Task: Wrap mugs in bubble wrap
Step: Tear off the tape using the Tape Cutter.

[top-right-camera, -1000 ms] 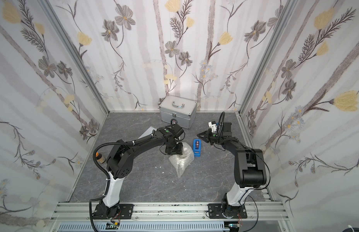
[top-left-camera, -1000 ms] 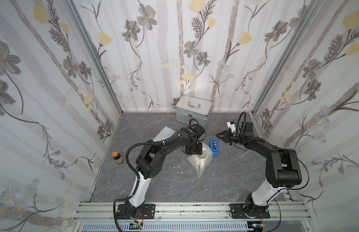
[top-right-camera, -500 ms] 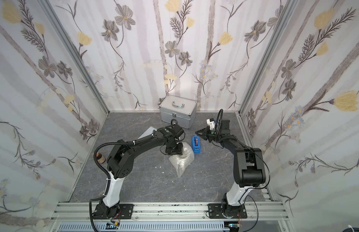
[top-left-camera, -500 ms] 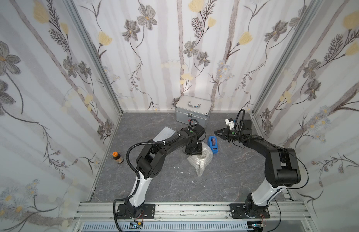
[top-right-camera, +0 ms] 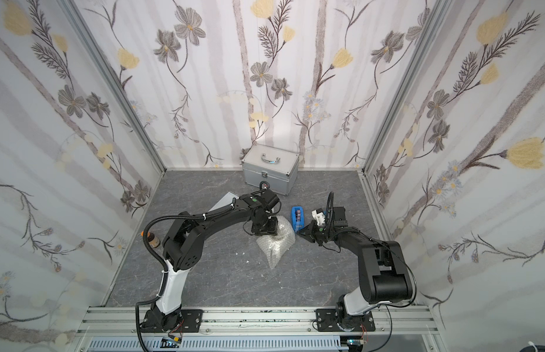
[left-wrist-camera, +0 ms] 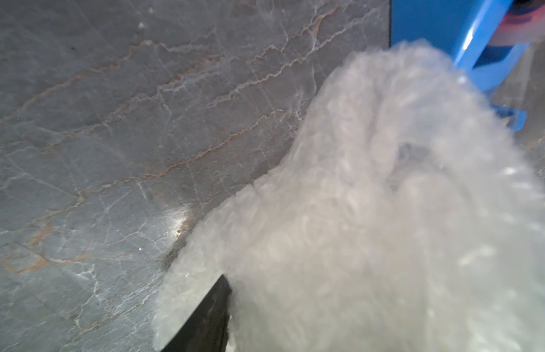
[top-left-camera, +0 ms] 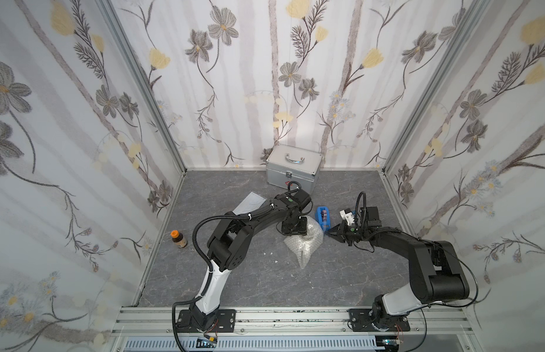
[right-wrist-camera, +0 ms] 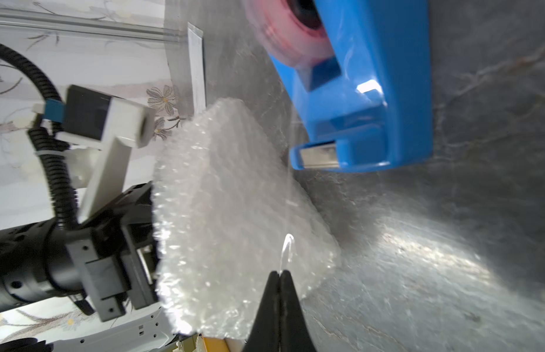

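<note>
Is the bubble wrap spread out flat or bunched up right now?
Bunched up. The bubble wrap sits in a crumpled mound on the table, tapering to a loose tail, not a flat sheet.

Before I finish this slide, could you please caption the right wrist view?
Right gripper pinches clear tape stretching from the blue dispenser beside the bubble wrap.

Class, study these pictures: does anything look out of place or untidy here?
Small white scraps lie scattered on the grey marbled tabletop beside the crumpled clear bubble wrap; they look like stray litter.
</note>
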### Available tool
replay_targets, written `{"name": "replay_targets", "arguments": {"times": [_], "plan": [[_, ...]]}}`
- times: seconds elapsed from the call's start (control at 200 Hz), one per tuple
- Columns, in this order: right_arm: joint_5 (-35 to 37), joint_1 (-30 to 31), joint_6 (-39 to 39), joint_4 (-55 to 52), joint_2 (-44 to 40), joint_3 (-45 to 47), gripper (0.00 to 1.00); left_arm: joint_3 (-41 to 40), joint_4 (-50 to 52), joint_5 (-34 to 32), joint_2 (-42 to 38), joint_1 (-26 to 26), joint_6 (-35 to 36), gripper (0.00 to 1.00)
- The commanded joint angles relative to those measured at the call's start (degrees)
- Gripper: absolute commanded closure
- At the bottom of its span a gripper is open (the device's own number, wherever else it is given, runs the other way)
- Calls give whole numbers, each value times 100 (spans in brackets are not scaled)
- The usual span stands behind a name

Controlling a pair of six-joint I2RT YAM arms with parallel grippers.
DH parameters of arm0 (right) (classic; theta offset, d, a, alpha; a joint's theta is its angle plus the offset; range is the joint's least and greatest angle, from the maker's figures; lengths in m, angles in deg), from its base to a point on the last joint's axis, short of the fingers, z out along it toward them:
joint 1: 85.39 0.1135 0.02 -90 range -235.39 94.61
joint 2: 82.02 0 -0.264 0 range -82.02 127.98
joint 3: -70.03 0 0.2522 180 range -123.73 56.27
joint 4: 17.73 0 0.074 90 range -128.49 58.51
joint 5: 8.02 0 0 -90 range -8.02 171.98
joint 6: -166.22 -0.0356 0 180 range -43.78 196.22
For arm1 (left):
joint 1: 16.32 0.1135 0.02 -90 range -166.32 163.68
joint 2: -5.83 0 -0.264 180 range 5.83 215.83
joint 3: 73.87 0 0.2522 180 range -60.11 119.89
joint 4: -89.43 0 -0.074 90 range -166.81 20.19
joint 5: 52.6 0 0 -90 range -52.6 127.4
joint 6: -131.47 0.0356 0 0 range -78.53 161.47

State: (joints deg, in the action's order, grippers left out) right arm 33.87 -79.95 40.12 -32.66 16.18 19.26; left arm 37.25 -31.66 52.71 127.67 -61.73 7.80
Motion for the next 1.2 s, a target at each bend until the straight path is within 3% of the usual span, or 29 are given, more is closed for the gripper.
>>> {"name": "replay_targets", "arguments": {"times": [0.0, 0.325, 0.685, 0.799, 1.019, 1.194], "plan": [[203, 11, 188, 193, 197, 21, 100, -24, -51, 68, -20, -12, -70, 47], [1039, 28, 355, -138, 905, -520, 100, 11, -31, 67, -21, -16, -74, 47], [3254, 459, 692, -1694, 1061, -1464, 100, -7, -62, 75, -28, -20, -78, 47], [4293, 936, 603, -2398, 1173, -1976, 100, -7, -75, 86, -33, -21, -69, 47], [7087, 1404, 358, -3938, 1781, -2804, 100, -68, -142, 124, -58, -12, -63, 47], [8451, 1742, 369, -4762, 2509, -3443, 100, -127, -237, 159, -72, -12, -65, 47]]}}
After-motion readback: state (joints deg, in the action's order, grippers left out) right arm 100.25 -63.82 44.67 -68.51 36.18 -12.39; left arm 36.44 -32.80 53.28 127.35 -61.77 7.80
